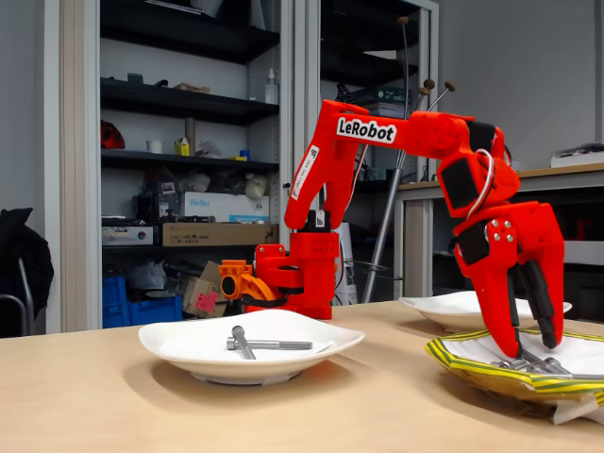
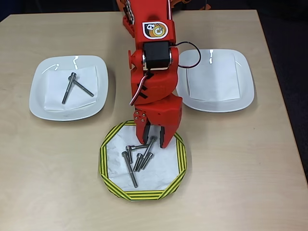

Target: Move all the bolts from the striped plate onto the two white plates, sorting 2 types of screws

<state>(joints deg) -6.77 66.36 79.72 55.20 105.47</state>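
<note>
The striped plate (image 2: 108, 166) (image 1: 472, 370) lies at the table's front middle and holds several grey bolts (image 2: 131, 169) (image 1: 530, 363), long and short, in a loose heap. My red gripper (image 2: 154, 143) (image 1: 534, 351) reaches down into that plate, open, with its fingertips on either side of one bolt's upper end (image 2: 152, 142). The left white plate (image 2: 38, 96) (image 1: 170, 344) carries two long bolts (image 2: 68, 88) (image 1: 272, 344) that cross each other. A white paper sheet is all that lies on the right white plate (image 2: 245, 82) (image 1: 439, 307).
The arm's base (image 2: 144, 19) (image 1: 297, 274) stands at the table's back middle between the two white plates. Behind the table are shelves (image 1: 179, 123) and a desk. Bare tabletop (image 2: 231, 168) lies in front of each white plate.
</note>
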